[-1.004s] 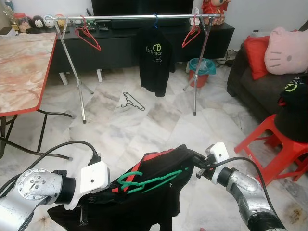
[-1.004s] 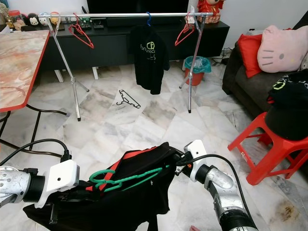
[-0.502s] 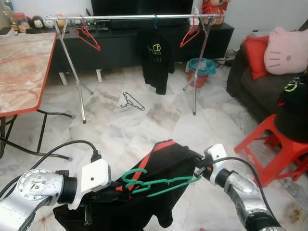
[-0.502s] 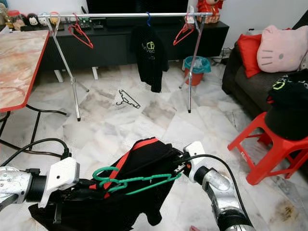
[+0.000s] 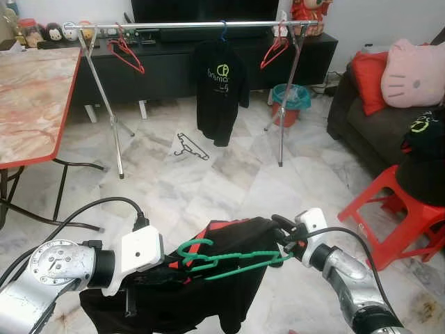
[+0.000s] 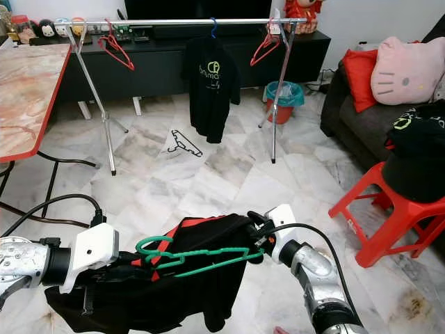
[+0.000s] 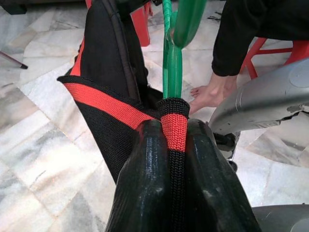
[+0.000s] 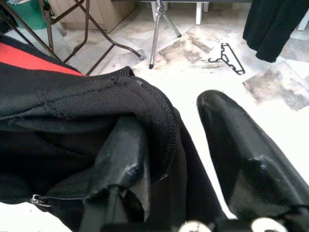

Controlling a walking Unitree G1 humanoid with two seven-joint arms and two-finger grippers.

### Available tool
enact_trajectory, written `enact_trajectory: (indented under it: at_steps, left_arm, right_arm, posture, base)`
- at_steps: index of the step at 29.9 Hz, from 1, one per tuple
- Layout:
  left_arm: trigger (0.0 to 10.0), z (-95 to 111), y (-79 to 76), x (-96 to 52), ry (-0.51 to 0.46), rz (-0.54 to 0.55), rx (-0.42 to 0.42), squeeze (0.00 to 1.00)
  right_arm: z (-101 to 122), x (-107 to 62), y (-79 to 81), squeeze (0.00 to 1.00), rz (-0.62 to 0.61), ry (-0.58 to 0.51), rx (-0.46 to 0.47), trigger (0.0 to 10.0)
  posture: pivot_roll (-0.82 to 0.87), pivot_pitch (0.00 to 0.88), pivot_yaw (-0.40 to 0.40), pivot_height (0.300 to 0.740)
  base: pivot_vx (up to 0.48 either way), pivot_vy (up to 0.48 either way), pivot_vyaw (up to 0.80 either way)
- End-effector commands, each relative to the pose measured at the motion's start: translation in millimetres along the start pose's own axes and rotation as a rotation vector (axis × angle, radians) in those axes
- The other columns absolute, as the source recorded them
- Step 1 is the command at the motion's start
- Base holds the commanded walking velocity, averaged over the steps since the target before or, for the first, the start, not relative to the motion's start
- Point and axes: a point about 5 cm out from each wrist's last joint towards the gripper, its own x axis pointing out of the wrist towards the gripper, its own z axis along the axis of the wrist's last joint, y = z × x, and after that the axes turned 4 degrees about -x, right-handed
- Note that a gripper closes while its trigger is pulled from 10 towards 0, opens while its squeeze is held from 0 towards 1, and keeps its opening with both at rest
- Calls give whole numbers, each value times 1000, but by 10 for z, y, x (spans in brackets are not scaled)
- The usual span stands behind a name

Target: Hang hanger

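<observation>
Low above the marble floor (image 5: 208,181), left gripper (image 7: 170,145) pinching black-red garment (image 5: 229,278) collar beside green hanger (image 5: 222,256), right gripper (image 8: 193,140) open around garment edge, wrist view revealing a person's foot (image 7: 205,94).

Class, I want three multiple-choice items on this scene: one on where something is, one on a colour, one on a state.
1. Where does the loose black hanger lie?
A. on the floor
B. on the sofa
C. on the table

2. What colour is the hanger held with the black garment?
A. blue
B. green
C. white

3. What is the left gripper doing?
A. hanging open
B. gripping the rack
C. clamping the garment's collar

Answers: 1 A, it lies on the marble floor under the rack. 2 B, green wire between both grippers. 3 C, the wrist view shows both fingers pinching red-black ribbing.
</observation>
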Motion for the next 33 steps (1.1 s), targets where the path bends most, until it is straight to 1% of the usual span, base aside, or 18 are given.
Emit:
enact_trajectory:
  at_steps: [1, 2, 6, 7, 9, 11, 14, 20, 21, 23, 24, 26, 28, 29, 30, 31, 33]
  left_arm:
    - [10000, -43, 18, -31, 48, 6, 15, 0]
    - [10000, -42, 1, -23, 45, -5, 11, 0]
    - [10000, -48, -19, -8, 58, -21, 13, 0]
    - [10000, -51, -21, -7, 60, -22, 11, 0]
    - [10000, -54, -22, -7, 65, -26, 13, 0]
    - [10000, -59, -27, -8, 67, -29, 12, 0]
    - [10000, -66, -34, -13, 75, -34, 14, 0]
    - [10000, -61, -23, -2, 69, -25, 14, 0]
    - [10000, -59, -16, -3, 66, -19, 14, 0]
    - [10000, -58, -10, -3, 63, -13, 13, 0]
    - [10000, -59, -11, -5, 62, -14, 11, 0]
    - [10000, -61, -13, -9, 64, -15, 9, 0]
    - [10000, -63, -14, -11, 66, -15, 9, 0]
    - [10000, -63, -15, -13, 67, -16, 9, 0]
    - [10000, -64, -15, -15, 68, -16, 9, 0]
    - [10000, -66, -15, -15, 71, -18, 11, 0]
    - [10000, -64, -12, -12, 70, -20, 13, 0]
  right_arm:
    - [54, -32, -95, 827, -59, -35, 20, 10000]
    - [62, -29, -114, 0, -74, -32, 21, 10000]
    - [41, -23, -105, 0, -50, -3, 17, 10000]
    - [39, -23, -96, 1000, -38, -3, 14, 10000]
    - [26, -35, -64, 1000, 12, 5, -3, 10000]
    - [14, -44, -62, 1000, 25, 19, -13, 10000]
    - [-34, -85, -41, 1000, 99, 82, -75, 10000]
    - [-31, -112, -51, 1000, 148, 99, -72, 10000]
    - [-33, -121, -45, 0, 169, 103, -69, 10000]
    - [-41, -137, -34, 0, 201, 110, -67, 10000]
    - [-63, -164, -7, 0, 253, 125, -62, 10000]
    - [-86, -192, 16, 0, 301, 142, -61, 10000]
    - [-95, -205, 23, 0, 320, 150, -62, 10000]
    - [-106, -222, 27, 698, 338, 160, -65, 10000]
    - [-112, -234, 28, 902, 349, 167, -67, 10000]
    - [-101, -262, 12, 1000, 373, 167, -49, 10000]
    - [-90, -280, -5, 1000, 384, 168, -46, 10000]
  posture:
    - [27, 0, -64, 736]
    - [27, 0, -64, 736]
    - [27, 0, -64, 736]
    - [27, 0, -64, 736]
    - [27, 0, -64, 736]
    - [26, 0, -63, 736]
    - [25, 0, -63, 736]
    - [25, 0, -63, 736]
    - [25, 0, -62, 736]
    - [25, 0, -62, 736]
    - [27, 0, -61, 736]
    - [27, 0, -61, 736]
    - [27, 0, -61, 736]
    - [27, 0, -61, 736]
    - [27, 0, -61, 736]
    - [26, 0, -59, 736]
    - [23, 0, -57, 736]
  base:
    - [0, 0, 0]
    - [0, 0, 0]
    - [0, 0, 0]
    - [0, 0, 0]
    - [0, 0, 0]
    - [0, 0, 0]
    - [0, 0, 0]
    - [0, 0, 0]
    - [0, 0, 0]
    - [0, 0, 0]
    - [0, 0, 0]
    - [0, 0, 0]
    - [0, 0, 0]
    - [0, 0, 0]
    - [0, 0, 0]
    - [0, 0, 0]
    - [0, 0, 0]
